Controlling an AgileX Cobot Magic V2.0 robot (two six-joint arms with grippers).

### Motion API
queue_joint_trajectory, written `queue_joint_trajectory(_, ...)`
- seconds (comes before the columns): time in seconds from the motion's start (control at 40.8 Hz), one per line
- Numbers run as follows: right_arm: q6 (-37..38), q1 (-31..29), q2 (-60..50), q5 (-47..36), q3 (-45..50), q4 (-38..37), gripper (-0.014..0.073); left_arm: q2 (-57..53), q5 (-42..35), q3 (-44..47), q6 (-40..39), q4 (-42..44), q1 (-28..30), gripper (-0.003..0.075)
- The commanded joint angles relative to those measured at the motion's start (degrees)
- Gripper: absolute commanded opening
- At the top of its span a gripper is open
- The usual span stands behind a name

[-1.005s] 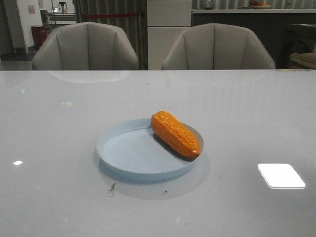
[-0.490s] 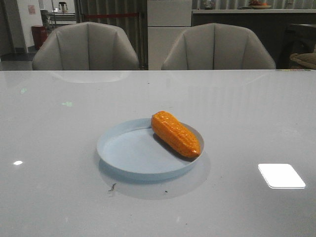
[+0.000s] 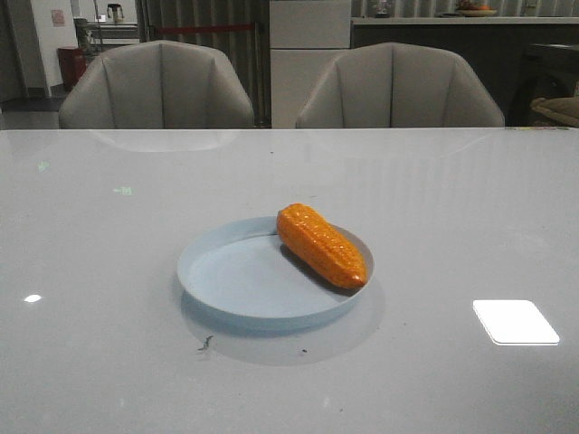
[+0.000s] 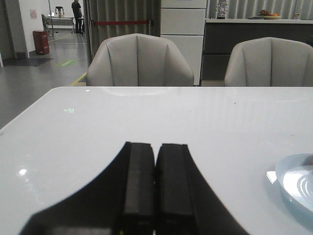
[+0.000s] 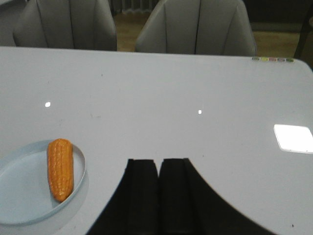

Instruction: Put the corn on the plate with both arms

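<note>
The corn (image 3: 321, 246) is seen lying on the plate (image 3: 226, 280), on its right side. The cob is laid diagonally: its broad end is pointed to the far left and its tapered tip to the near right, where it is rested on the plate's rim. The left part of the plate is left bare. The plate is placed on the white glossy table (image 3: 109, 208), about in the middle of the front view. A bright rectangular reflection (image 3: 516, 322) is seen on the table surface, to the right of the plate and nearer.

No arm is shown in the front view. In the left wrist view, the left gripper (image 4: 155, 186) is seen with its two dark fingers pressed together, and nothing is held between them. Only an edge of the plate (image 4: 293, 178) is caught in this view. In the right wrist view, the right gripper (image 5: 158, 196) is also seen with its fingers closed against each other and empty. The corn (image 5: 60, 169) and the plate (image 5: 19, 196) are seen well apart from this gripper, at its left side.

Two grey chairs (image 3: 158, 86) are placed behind the far edge of the table.
</note>
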Motion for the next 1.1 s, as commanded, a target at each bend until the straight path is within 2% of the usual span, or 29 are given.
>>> queue_joint_trajectory(0.0,-0.03,-0.29,-2.29,-14.88,4.36,-0.30,0.0067,0.19,-4.53,2.11,-0.59,-0.08,0.03,0.0094)
queue_joint_trajectory(0.147,-0.03,-0.29,-6.72,-26.05,12.43,-0.30,0.0067,0.19,-4.53,2.11,-0.59,-0.08,0.03,0.0094)
queue_joint_trajectory(0.466,-0.03,-0.29,-20.98,-27.95,28.22,-0.30,0.0067,0.19,-4.53,2.11,-0.59,-0.08,0.03,0.0094)
queue_joint_trajectory(0.539,-0.03,-0.21,-20.75,-19.94,27.67,-0.30,0.0067,0.19,-4.53,2.11,-0.59,-0.08,0.03,0.0094)
queue_joint_trajectory(0.613,-0.03,-0.21,-20.75,-16.68,27.95,-0.30,0.0067,0.19,-4.53,2.11,-0.59,-0.08,0.03,0.0094)
queue_joint_trajectory(1.078,-0.03,-0.21,-20.75,-16.75,27.95,-0.30,0.0067,0.19,-4.53,2.11,-0.59,-0.08,0.03,0.0094)
